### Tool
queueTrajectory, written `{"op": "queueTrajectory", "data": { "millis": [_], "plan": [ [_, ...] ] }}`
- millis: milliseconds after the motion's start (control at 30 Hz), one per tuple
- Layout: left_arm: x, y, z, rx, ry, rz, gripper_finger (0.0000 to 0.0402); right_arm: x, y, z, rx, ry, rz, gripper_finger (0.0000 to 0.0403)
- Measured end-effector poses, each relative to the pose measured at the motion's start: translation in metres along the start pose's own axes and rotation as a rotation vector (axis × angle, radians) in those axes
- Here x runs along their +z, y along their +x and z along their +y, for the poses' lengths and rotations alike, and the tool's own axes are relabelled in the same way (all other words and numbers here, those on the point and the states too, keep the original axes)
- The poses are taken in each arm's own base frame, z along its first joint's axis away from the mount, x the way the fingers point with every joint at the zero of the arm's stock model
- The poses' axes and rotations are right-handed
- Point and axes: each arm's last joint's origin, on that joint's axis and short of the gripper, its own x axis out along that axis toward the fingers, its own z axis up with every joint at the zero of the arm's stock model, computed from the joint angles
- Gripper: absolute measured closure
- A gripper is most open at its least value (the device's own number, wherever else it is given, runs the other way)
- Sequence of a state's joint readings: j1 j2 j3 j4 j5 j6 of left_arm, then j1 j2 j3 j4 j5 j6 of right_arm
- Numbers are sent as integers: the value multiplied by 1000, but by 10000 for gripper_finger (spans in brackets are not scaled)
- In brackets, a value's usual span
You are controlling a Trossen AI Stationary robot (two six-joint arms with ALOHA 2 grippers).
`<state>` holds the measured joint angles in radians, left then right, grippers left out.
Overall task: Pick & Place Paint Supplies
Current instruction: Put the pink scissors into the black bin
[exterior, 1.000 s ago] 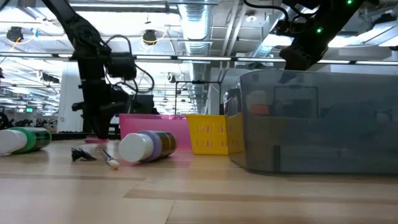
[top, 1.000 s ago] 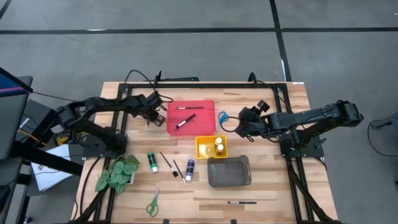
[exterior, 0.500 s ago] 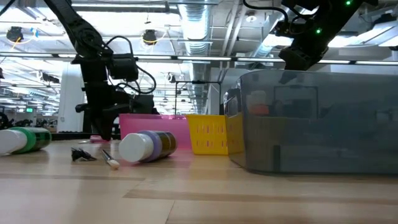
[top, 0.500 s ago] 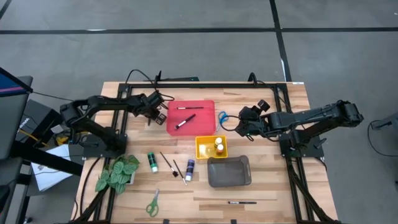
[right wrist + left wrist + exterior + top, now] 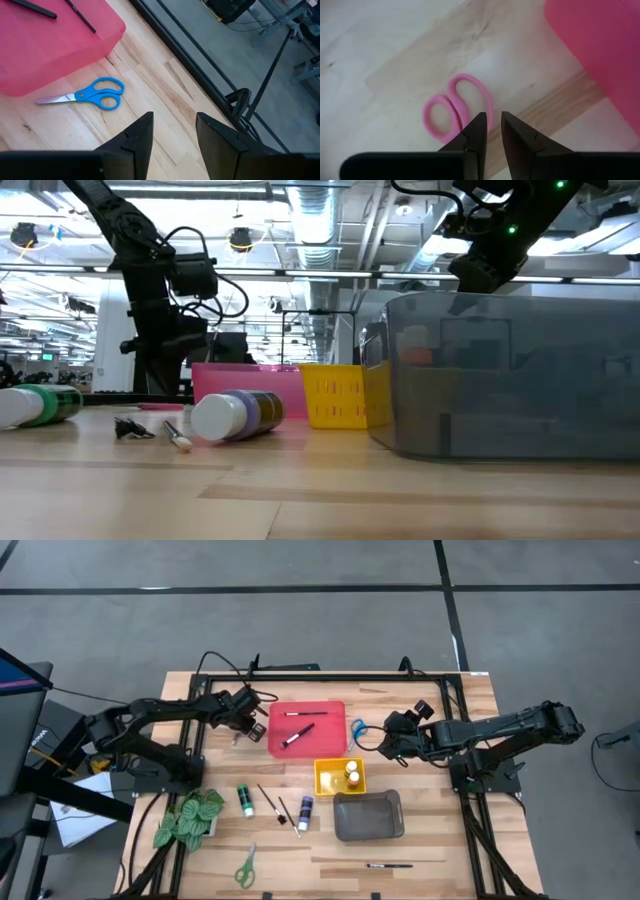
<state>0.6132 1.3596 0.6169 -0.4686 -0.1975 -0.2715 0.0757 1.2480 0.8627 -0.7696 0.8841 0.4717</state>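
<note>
Pink scissors (image 5: 455, 110) lie on the wood just left of the red tray (image 5: 307, 727). My left gripper (image 5: 493, 120) points steeply down over their handles, fingers nearly together; the blades are hidden under the gripper. My right gripper (image 5: 172, 120) hangs open above the table, right of the red tray, with nothing between its fingers. Blue scissors (image 5: 95, 95) lie flat on the wood ahead of it. Two paintbrushes (image 5: 298, 725) lie in the red tray. My left gripper has its two fingertips at the rim of one pink handle loop (image 5: 489, 107), coming from above and slanting down. The fingers hide any exact place of contact, so whether the rim is between them, I cannot tell. The scissors rest on the wood.
A yellow tray (image 5: 328, 776) holds small bottles, and a grey tray (image 5: 368, 815) stands nearer. On the wood lie a green bottle (image 5: 244, 800), a purple bottle (image 5: 305, 812), two brushes (image 5: 268, 800), green scissors (image 5: 246, 866), another brush (image 5: 390, 865) and a leafy plant (image 5: 190, 818).
</note>
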Motion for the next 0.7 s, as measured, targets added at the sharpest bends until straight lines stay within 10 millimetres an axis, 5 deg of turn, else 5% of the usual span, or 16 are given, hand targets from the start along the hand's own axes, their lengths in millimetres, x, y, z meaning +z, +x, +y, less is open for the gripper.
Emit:
{"op": "queueTrajectory", "data": {
  "millis": [700],
  "plan": [
    [-26, 18, 2, -58, 83, 7, 353, 1, 0, 1, 25, 13, 1, 259]
  ]
}}
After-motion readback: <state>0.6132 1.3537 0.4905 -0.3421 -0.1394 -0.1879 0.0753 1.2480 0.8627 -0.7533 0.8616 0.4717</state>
